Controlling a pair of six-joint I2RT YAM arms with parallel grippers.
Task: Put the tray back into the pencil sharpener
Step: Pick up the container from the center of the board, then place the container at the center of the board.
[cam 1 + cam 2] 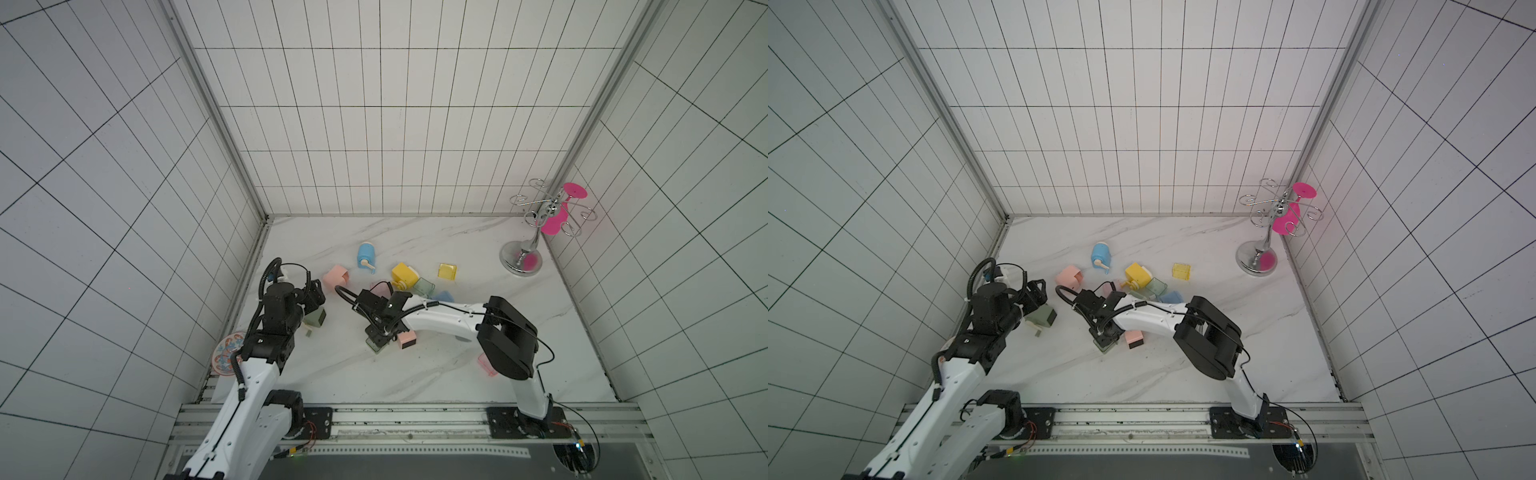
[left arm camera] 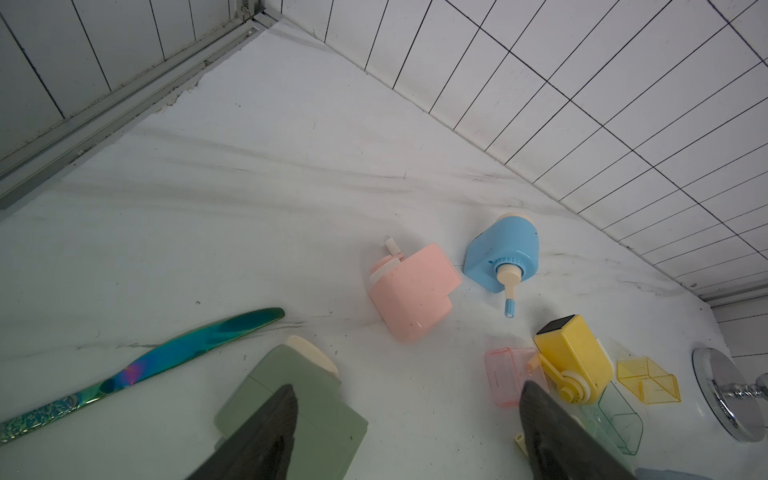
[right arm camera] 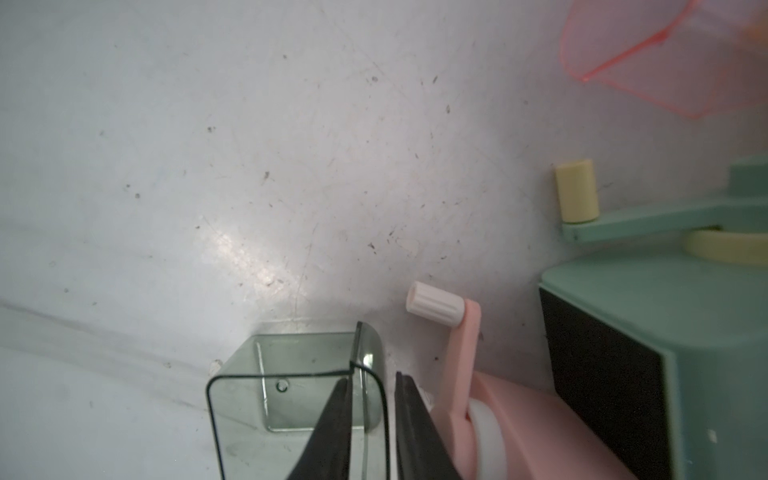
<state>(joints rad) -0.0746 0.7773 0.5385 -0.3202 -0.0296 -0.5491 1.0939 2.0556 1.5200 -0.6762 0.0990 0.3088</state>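
Right tool [image 3: 372, 376] tight on smoky tray [image 3: 291, 353], left tool [image 2: 407, 384] apart; scuffed marble tabletop [image 3: 208, 166], tiled walls [image 1: 395, 124].

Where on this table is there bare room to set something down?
Bare marble lies along the back wall, beyond the blue sharpener, and along the front rail between the arm bases. The middle, around the yellow sharpener, is crowded.
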